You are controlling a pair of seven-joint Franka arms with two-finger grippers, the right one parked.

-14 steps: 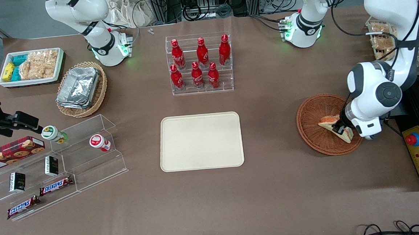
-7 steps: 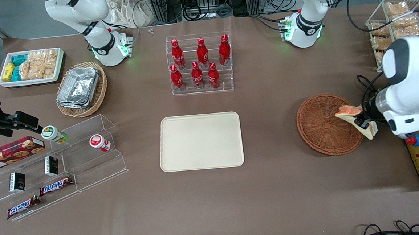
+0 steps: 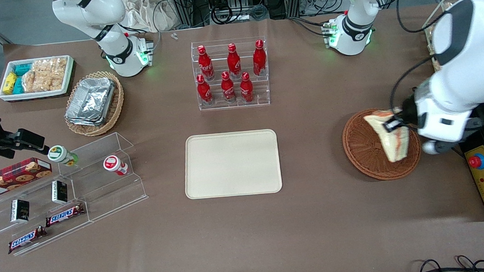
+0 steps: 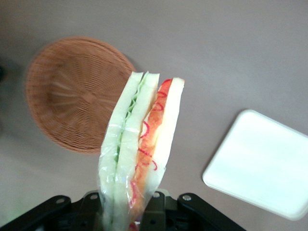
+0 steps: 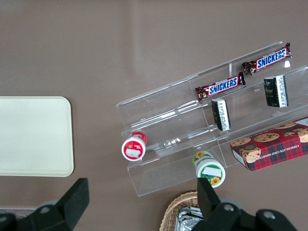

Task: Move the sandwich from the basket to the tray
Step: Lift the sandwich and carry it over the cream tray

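a: where was the gripper [image 3: 393, 123] at that point?

b: it hung above the basket [image 3: 362, 145], its fingers closed on the sandwich [image 3: 389, 137]. the wedge was clamped at one end and pointed away from the wrist, filling edge showing, clear wrap around it.

a: lifted clear, then?

b: yes. in the wrist view the sandwich [image 4: 139, 154] stood in the air with the basket [image 4: 72, 110] well below it and nothing in the weave. a second earlier the wedge had been lying in the basket under the gripper. half a second earlier it had been raised near the rim on the working arm's side. by this moment it had been carried higher and swung back over the middle of the basket.

a: so the pick was done?

b: i judged it done. the grip looked firm, though the wrap was slippery-looking and the wedge hung long from the fingers, so it might have swung or slid.

a: and the tray [image 3: 232, 163]?

b: bare, lying well apart from the basket, toward the parked arm's end. the wrist view caught a corner of it [image 4: 264, 163].

a: what remained?

b: the carry across the brown table [image 3: 322, 215], then a lowering and release onto the tray. the bottle rack [image 3: 230, 73] stood farther from the front camera than the tray, out of the likely path.
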